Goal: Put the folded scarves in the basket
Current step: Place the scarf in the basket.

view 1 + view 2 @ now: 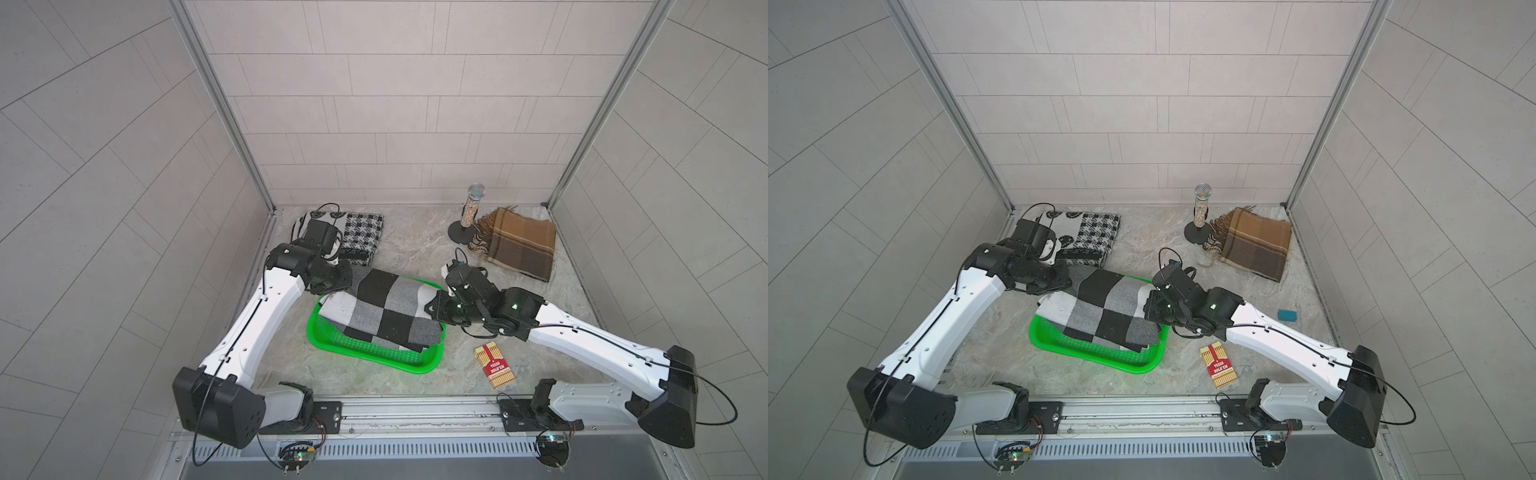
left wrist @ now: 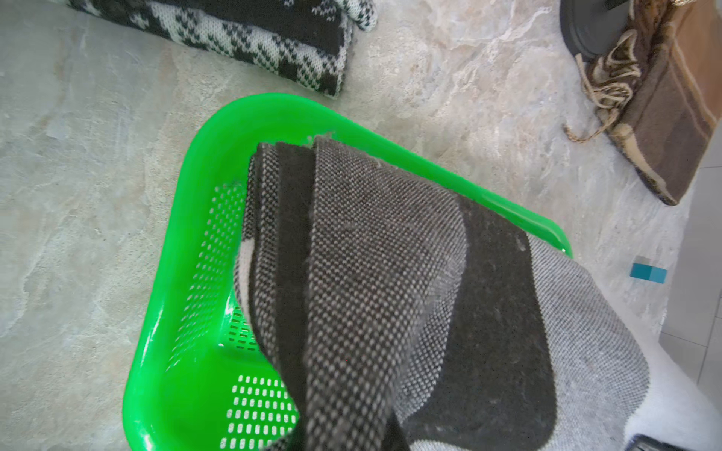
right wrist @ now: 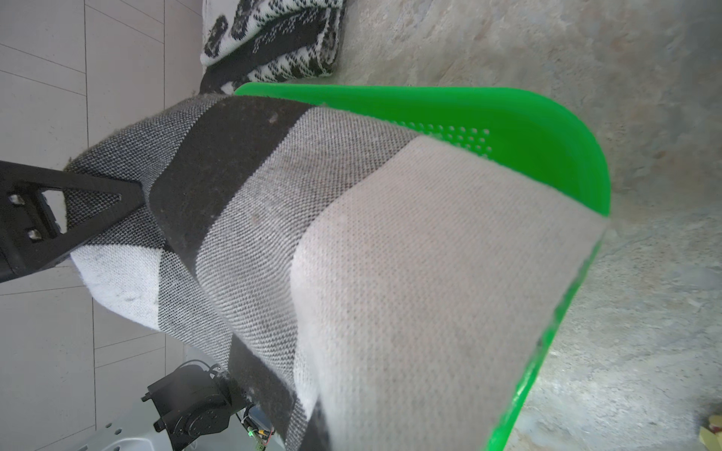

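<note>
Folded checkered scarf [image 1: 380, 309], black, grey and white squares: lifted over the green basket [image 1: 374, 358], stretched between both grippers and sagging in the middle. Not lying flat inside yet. In the left wrist view, lower folded layers hanging down into the basket, close over its perforated floor; cannot tell if touching. In both top views, covering most of the basket, with the near side, the left end and part of the far rim showing bare.

At the basket's far left corner, the left gripper [image 1: 347, 280], closed tight on the scarf's edge; in the right wrist view, one black finger [image 3: 86, 180] pressed on the cloth. At the basket's right end, the right gripper [image 1: 432, 307], closed tight too, pinching the opposite end of the scarf.

Just behind the basket's far left corner: a black-and-white patterned scarf [image 1: 353, 235], folded, flat on the marbled table [image 1: 415, 257], partly hidden by the left arm's wrist, near the held scarf but apart from it. Behind the basket to the right, well apart: a brown plaid scarf [image 1: 519, 243] with fringes, and just beside the fringes a glittery microphone [image 1: 471, 208], upright on a round black base. Right of the basket, toward the near side: a red card box [image 1: 494, 365], lying flat. Farther right of the basket, in a top view, a small teal block [image 1: 1287, 315].

Inside the basket: only the hanging folds and bare green perforated plastic.
</note>
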You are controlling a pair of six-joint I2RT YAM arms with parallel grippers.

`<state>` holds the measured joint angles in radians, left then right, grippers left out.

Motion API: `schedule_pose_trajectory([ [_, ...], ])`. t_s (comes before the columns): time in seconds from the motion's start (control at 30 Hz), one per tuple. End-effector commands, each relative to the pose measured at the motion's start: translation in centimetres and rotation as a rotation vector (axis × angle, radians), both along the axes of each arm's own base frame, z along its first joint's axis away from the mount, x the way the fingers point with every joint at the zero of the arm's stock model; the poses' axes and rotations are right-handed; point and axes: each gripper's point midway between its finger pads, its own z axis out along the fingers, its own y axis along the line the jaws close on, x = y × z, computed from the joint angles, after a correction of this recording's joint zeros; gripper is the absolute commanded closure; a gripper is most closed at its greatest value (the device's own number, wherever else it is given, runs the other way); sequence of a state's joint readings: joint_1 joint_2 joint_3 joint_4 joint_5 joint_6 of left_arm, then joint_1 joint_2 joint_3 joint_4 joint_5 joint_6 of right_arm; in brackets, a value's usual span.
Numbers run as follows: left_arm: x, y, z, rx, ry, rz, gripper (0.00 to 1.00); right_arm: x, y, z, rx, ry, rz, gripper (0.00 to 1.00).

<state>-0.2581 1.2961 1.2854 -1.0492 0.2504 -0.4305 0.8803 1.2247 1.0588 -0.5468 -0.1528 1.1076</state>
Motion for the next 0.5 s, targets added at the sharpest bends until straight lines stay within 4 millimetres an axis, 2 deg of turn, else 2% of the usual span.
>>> schedule_pose_trajectory([
  [0.0,0.7,2.2,-0.9,0.094,-0.029,0.034,1.0,0.3,0.2,-1.1,-0.024,-0.003,0.003,1.0],
  [0.17,1.0,3.6,-3.8,0.14,0.007,0.063,1.0,0.8,0.9,-4.0,-0.079,0.021,0.026,1.0],
  [0.3,1.7,4.5,-6.7,0.185,0.031,0.094,1.0,1.0,1.3,-7.0,-0.129,0.06,0.043,1.0],
  [0.47,2.1,4.4,-10.7,0.189,0.11,0.103,1.0,0.8,1.0,-10.7,-0.21,0.129,0.04,1.0],
])
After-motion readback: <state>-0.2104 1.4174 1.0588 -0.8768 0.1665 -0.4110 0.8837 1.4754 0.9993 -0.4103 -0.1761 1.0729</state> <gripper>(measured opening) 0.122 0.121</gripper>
